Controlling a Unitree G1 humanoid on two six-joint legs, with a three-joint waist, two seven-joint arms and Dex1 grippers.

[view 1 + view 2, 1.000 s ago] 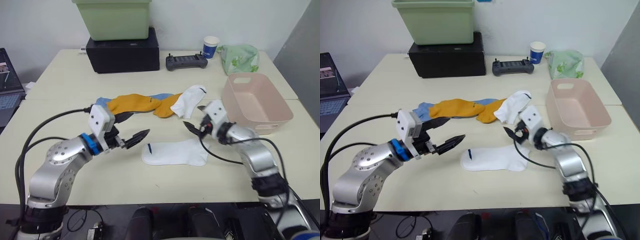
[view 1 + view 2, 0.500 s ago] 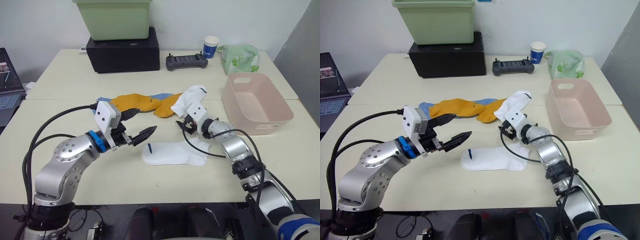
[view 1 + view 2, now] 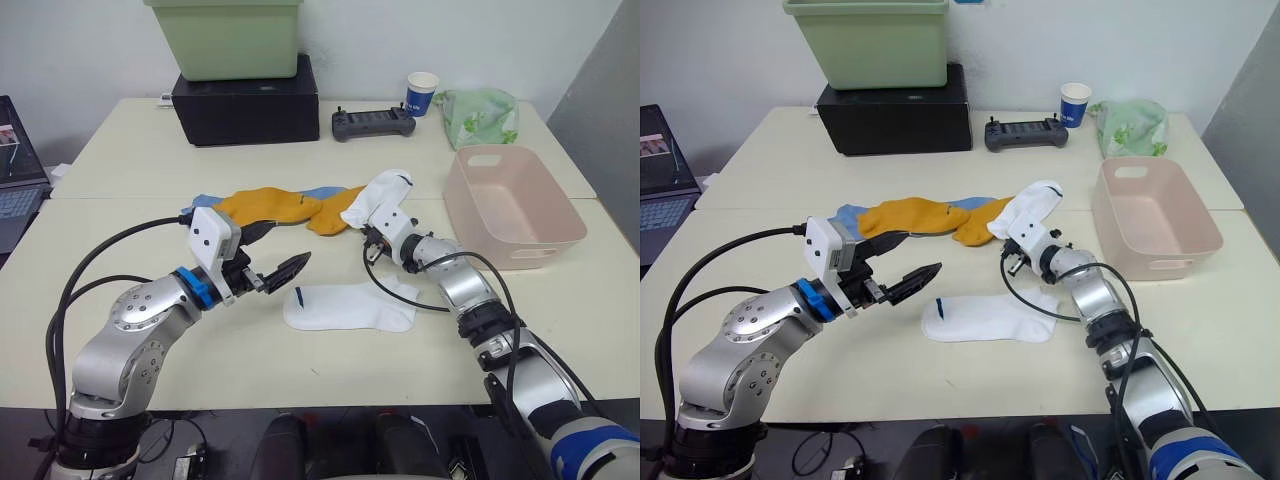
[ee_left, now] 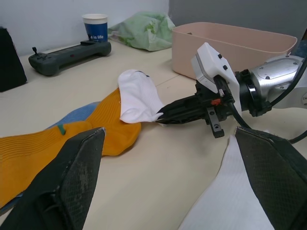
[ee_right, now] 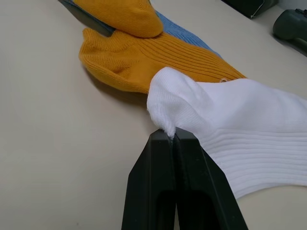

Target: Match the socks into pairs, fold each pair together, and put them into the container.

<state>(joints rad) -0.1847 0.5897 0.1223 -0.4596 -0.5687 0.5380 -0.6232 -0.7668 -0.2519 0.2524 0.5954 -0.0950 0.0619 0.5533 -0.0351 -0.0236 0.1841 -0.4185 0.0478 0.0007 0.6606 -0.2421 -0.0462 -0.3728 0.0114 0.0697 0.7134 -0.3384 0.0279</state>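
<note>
Left eye view: left end effector (image 3: 285, 268), fingers spread and empty, hovers over the worktop (image 3: 130, 220) just left of a flat white sock (image 3: 350, 305). Behind it lie mustard and blue socks (image 3: 270, 206). The right end effector (image 5: 171, 135) is pinching the toe edge of the second white sock (image 3: 378, 198). Lifting it clear, then laying it squarely on its mate, should work best. The pink container (image 3: 512, 206) sits empty at far right.
</note>
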